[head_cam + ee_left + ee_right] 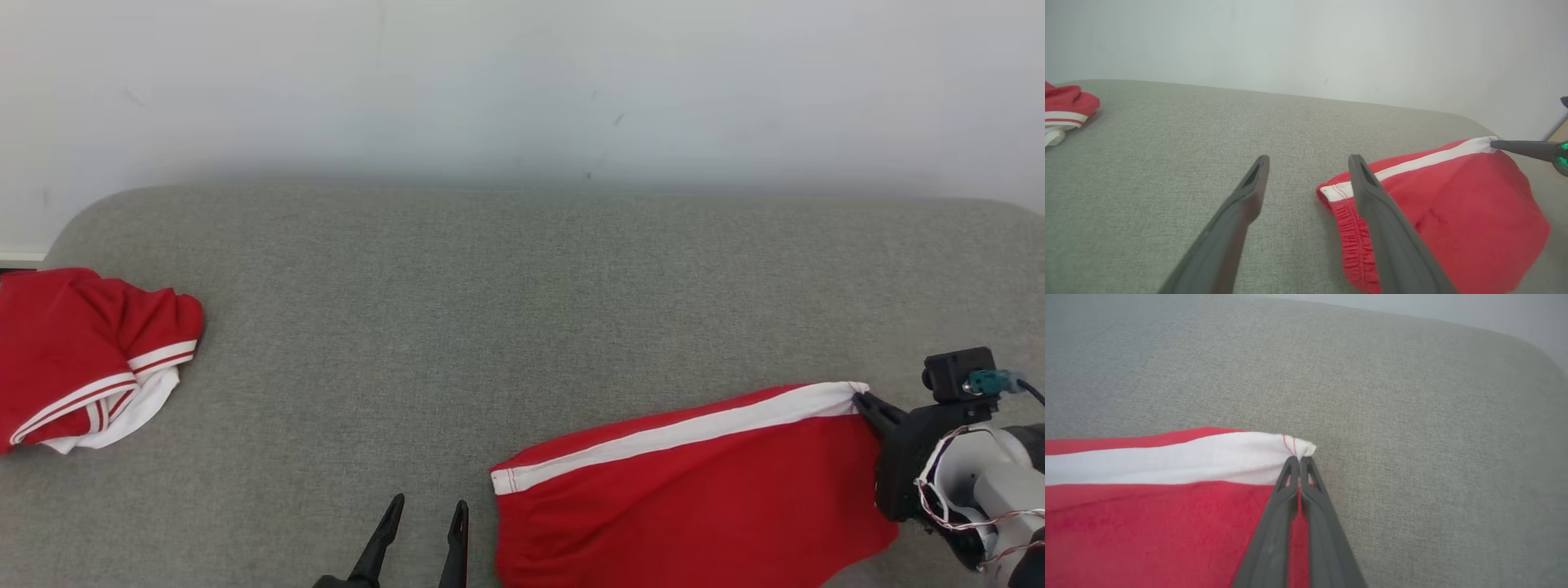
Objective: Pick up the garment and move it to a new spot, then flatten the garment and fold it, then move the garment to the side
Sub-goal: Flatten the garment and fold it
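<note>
We see the red cloth shorts with white side stripe [694, 498] lying near-right on the grey woven surface [522, 310], right gripper [1299, 459] pinched tight on the stripe's corner [1302, 448] (right wrist view), left gripper [1309, 159] spread wide beside the elastic waistband [1349, 228] (left wrist view), and a crumpled red-and-white garment [73, 351] far left (head view).

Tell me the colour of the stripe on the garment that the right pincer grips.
White, on a red garment; the right wrist view shows the stripe best.
</note>
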Motion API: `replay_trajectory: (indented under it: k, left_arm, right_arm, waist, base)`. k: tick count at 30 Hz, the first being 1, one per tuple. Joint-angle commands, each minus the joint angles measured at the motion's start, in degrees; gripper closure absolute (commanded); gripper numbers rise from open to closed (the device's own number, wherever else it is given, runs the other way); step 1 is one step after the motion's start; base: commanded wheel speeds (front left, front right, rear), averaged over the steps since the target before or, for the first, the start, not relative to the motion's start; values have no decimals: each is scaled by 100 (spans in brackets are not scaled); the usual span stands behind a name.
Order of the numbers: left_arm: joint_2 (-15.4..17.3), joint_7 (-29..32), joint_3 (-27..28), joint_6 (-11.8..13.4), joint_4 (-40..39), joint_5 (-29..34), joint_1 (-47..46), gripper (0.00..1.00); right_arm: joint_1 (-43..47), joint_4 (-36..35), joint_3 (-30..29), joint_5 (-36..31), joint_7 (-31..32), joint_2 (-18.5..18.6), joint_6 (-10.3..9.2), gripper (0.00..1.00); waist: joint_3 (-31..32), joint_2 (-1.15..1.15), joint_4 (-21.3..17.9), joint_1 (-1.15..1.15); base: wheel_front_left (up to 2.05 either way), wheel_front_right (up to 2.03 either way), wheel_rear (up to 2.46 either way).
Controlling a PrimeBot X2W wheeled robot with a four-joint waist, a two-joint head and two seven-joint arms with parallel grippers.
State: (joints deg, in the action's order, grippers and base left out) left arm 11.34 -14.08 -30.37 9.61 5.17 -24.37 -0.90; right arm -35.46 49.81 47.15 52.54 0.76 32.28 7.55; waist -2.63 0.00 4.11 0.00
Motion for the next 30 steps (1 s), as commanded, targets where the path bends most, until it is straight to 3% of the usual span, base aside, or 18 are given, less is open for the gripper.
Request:
replay_trajectory:
  k: [1,7,15,21,30]
  left_arm:
    - [-6,101,3,33,-9,-55,49,0]
    - [-131,711,94,-41,-73,-498,-203,0]
    - [-329,1992,221,-140,420,-1257,-940,0]
    - [-344,2686,69,-112,918,-1299,-1387,0]
    - [-366,3243,-134,-26,1568,-1215,-1868,0]
  right_arm:
    - [4,-112,69,-78,-165,156,-13,100]
    - [161,-414,216,-296,-485,404,-13,100]
    - [232,-565,237,-488,-519,296,-13,100]
    - [210,-607,251,-546,-481,235,-13,100]
    - [156,-662,239,-635,-415,213,-13,100]
  waist:
    - [3,0,-107,0]
    - [-41,0,-301,0]
    - [-93,0,-491,0]
    - [-146,0,-574,0]
    - [-222,0,-676,0]
  base:
    - [0,0,0]
    - [0,0,0]
    - [0,0,0]
    - [0,0,0]
    - [0,0,0]
